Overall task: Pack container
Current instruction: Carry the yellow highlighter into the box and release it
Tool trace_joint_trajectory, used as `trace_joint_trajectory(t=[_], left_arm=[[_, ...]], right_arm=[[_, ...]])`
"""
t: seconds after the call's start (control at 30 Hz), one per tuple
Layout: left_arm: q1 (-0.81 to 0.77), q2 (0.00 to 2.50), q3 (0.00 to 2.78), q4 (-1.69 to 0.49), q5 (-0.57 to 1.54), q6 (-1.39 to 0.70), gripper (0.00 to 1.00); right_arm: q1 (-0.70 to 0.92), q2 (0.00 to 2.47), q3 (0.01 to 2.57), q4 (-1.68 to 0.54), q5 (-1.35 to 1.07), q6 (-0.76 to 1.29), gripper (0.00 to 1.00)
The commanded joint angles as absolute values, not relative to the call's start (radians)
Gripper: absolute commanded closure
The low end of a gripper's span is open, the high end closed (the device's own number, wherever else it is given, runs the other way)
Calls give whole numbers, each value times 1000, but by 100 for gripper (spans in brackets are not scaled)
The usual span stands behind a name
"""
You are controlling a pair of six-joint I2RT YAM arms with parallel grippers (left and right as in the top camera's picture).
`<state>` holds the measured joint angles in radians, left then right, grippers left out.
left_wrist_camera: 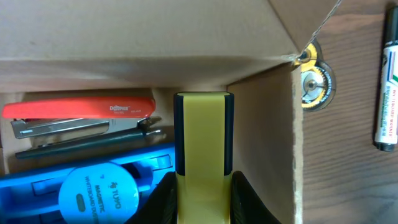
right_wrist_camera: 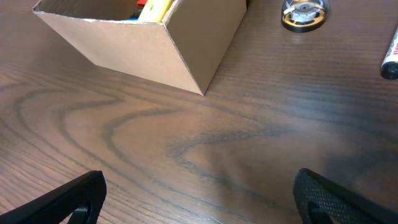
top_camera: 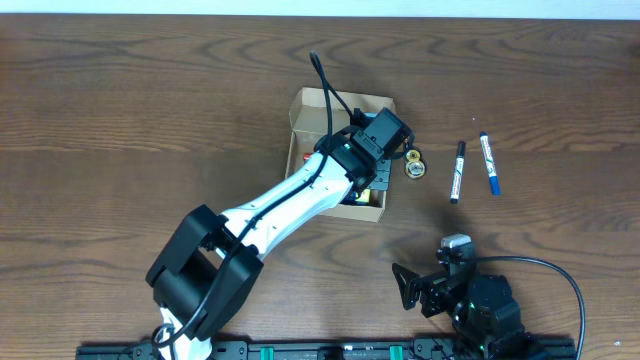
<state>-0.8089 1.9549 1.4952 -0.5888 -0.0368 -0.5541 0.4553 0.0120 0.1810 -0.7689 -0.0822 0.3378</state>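
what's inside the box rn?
Inside the box, per the left wrist view: red stapler with a dark base arm, a blue tool with a round label, and a yellow bar held by the left gripper. Floor and the bar's lower end are covered.

A dark brown wooden table [top_camera: 120, 120] with bold, swirling grain fills nearly every view. Soft, even light leaves a dull sheen on its surface. A pale strip [top_camera: 320, 6] runs beyond its far edge.
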Motion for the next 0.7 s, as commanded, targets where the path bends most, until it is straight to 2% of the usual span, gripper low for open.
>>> trace_joint_trajectory(t=[0.0,0.4,0.43,0.5,0.67], left_arm=[[-814,1969,1507,-593,-43,-566,94],[-814,1969,1507,-575,34,-565,93],[-814,1969,1507,-575,33,-565,91],[-814,1969,1507,-575,34,-565,77],[-814,1969,1507,-574,34,-565,71]], right_arm=[[465,6,170,-770,-86,351,1],[465,6,170,-770,-86,351,1],[465,6,170,-770,-86,351,1],[465,6,170,-770,-86,351,1],[465,6,170,-770,-86,351,1]])
